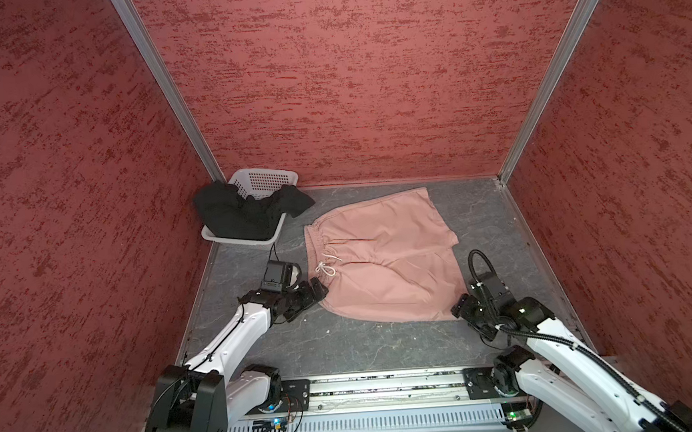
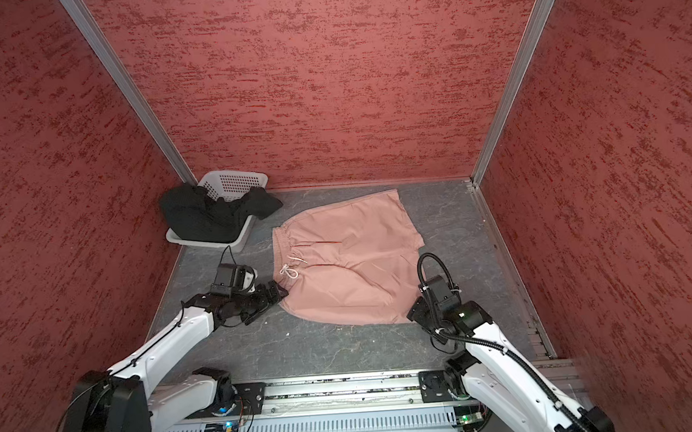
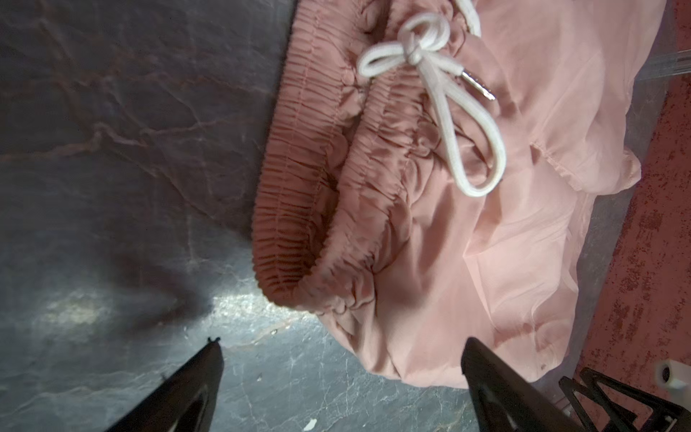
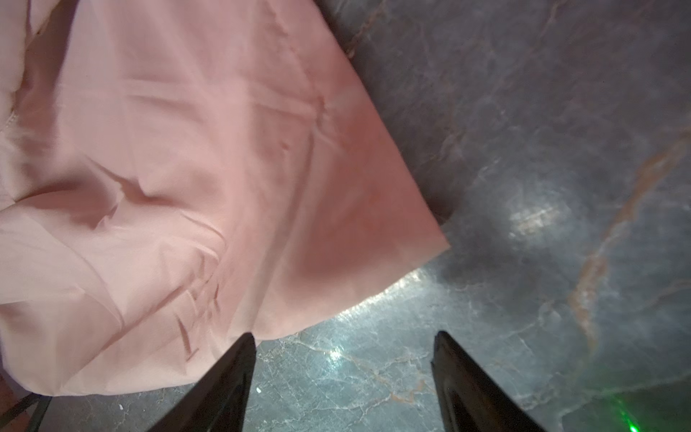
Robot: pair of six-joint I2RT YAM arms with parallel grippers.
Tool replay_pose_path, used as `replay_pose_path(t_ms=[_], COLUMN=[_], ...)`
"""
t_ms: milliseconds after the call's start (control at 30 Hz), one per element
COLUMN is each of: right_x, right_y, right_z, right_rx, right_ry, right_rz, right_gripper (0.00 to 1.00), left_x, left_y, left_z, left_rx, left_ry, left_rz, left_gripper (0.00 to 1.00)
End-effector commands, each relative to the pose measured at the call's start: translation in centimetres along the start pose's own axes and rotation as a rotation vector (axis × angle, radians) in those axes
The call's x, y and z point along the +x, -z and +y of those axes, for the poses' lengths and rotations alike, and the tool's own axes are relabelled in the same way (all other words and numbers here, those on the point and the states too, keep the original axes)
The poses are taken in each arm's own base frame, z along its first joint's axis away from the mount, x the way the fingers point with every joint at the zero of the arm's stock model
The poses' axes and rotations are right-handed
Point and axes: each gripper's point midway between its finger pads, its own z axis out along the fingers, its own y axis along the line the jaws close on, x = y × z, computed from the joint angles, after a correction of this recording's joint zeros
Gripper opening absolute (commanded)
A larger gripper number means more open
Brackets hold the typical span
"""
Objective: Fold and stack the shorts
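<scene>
Two corners matter: left gripper [image 3: 342, 340], released and empty, sits at the waistband [image 3: 295, 209] corner of the pink shorts [image 1: 381, 264], right gripper [image 4: 344, 336], likewise released, beside the hem [image 4: 430, 239] corner; shorts lie flat on the table [image 1: 345, 350], waist-to-hem left to right; black shorts [image 1: 240, 216] drape the basket [image 1: 269, 180]

Shows dusty pink drawstring shorts [image 1: 381, 264] spread flat on the table [image 1: 345, 346], black shorts [image 1: 236, 216] heaped over the white basket [image 1: 267, 181].
</scene>
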Motion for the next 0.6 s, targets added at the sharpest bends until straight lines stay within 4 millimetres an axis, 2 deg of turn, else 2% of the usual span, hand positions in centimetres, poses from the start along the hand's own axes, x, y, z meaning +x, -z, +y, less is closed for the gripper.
replay_pose_path(t_ms=[0,100,167,200,267,300,400,500,567], right_x=[-0.3,-0.8,-1.3,-1.6,-1.7,-1.7,-1.8,-2.3,-2.8], right_y=[-0.6,-1.4,-1.4,-1.3,-1.4,-1.6,-2.1,-2.1,-1.8], right_z=[-0.9,-1.1,-1.2,-1.2,-1.2,-1.3,-2.0,-2.2,-2.4], right_rx=[0.026,0.035,0.047,0.046,0.038,0.035,0.050,0.055,0.065], right_ry=[-0.065,-0.073,-0.075,-0.078,-0.081,-0.082,-0.099,-0.107,-0.113], right_rz=[-0.023,-0.042,-0.067,-0.079,-0.085,-0.086,-0.092,-0.111,-0.132], right_gripper=[0.76,0.73,0.67,0.62,0.48,0.47,0.34,0.20,0.08], left_x=[-1.4,-1.5,-1.3,-1.2,-1.0,-0.8,-0.2,0.0,0.2], left_y=[-0.2,-0.8,-1.3,-1.5,-1.9,-2.1,-2.3,-1.8,-1.4], left_z=[-0.6,-0.5,-0.4,-0.3,0.2,0.6,0.8,1.1,1.1], left_rx=[0.026,0.039,0.047,0.051,0.045,0.037,0.075,0.065,0.052], left_ry=[-0.014,-0.002,0.002,0.005,0.012,0.028,0.064,0.067,0.052], left_rz=[-0.048,-0.053,-0.046,-0.043,-0.043,-0.045,-0.062,-0.072,-0.064], left_gripper=[0.99,0.99,0.98,0.94,0.79,0.71,0.54,0.26,0.12])
